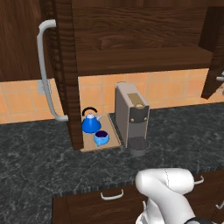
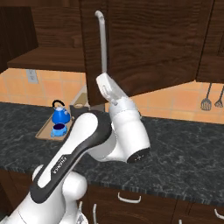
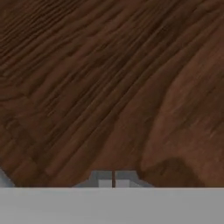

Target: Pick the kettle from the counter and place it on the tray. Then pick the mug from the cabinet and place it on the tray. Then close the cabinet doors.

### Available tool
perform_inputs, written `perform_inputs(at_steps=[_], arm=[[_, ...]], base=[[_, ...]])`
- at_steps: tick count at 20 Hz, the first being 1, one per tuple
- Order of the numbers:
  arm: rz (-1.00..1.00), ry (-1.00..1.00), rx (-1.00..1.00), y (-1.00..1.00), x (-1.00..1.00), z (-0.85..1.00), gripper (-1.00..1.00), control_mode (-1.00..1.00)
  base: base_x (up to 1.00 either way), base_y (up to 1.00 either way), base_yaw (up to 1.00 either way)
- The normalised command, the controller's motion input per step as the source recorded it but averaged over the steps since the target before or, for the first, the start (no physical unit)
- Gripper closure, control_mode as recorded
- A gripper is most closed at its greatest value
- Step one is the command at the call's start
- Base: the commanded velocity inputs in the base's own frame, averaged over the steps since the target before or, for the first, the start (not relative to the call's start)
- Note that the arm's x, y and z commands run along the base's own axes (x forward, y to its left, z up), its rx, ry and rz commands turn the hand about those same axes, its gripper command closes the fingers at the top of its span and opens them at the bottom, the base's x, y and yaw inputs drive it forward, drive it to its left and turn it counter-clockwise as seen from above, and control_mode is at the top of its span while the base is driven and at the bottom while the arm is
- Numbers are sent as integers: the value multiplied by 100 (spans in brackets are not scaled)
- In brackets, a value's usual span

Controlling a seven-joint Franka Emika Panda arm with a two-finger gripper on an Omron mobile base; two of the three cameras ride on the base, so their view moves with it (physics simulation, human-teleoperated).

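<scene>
Gripper (image 3: 113, 180) clenched on nothing, tips pressed up to dark wood of cabinet door (image 2: 148, 43), beside its bar handle (image 2: 102, 41). Kettle (image 1: 90, 121) and mug (image 1: 101, 138) on tray (image 1: 114, 141), well apart from gripper, lower left. Tray partly hidden behind other open door (image 1: 65, 74); fingertips themselves hard to make out in right base view.
</scene>
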Motion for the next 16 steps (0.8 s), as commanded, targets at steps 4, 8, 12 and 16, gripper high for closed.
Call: perform_inputs(at_steps=[4, 8, 12, 16], arm=[[17, -6, 9, 21, 75, 0, 100, -100], [11, -2, 12, 8, 72, 0, 100, -100], [-6, 26, 3, 29, 48, 25, 100, -100], [-8, 22, 1, 15, 56, 53, 100, -100]], base=[[0, 0, 0], [0, 0, 0], [0, 0, 0], [0, 0, 0]])
